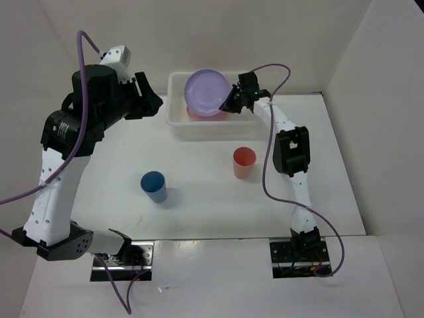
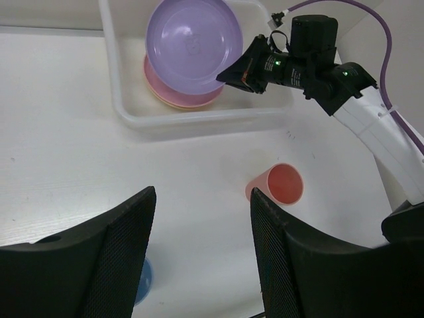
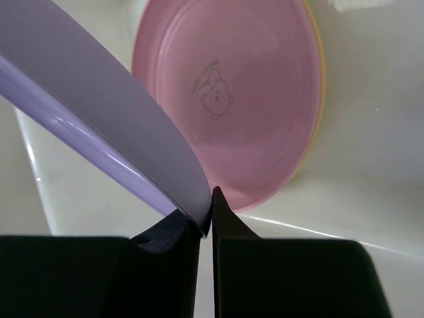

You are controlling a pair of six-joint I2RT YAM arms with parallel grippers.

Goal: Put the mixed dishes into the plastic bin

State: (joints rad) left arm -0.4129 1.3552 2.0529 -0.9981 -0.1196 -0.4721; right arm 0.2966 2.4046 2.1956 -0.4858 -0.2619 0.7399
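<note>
While the plates are nearly dealt with, neither cup has been moved, so the task looks a little past halfway. At the upper left of the top view the left gripper (image 1: 147,101) hangs with its jaws spread and nothing between them. Below it, at lower left, one blue cup (image 1: 154,186) stands on the table (image 1: 199,212), outside the bin. At upper centre sits the single plastic bin (image 1: 177,124), with one pink plate (image 3: 232,99) lying in it over a thin yellow rim (image 3: 320,99), probably a third plate. One purple plate (image 1: 207,93) tilts above them within the bin's outline, its edge pinched by the right gripper (image 1: 232,103) and not yet let go. Just right of centre, below the bin, one coral cup (image 1: 244,162) stands apart from it. That makes two cups left, and the purple plate to set down.
</note>
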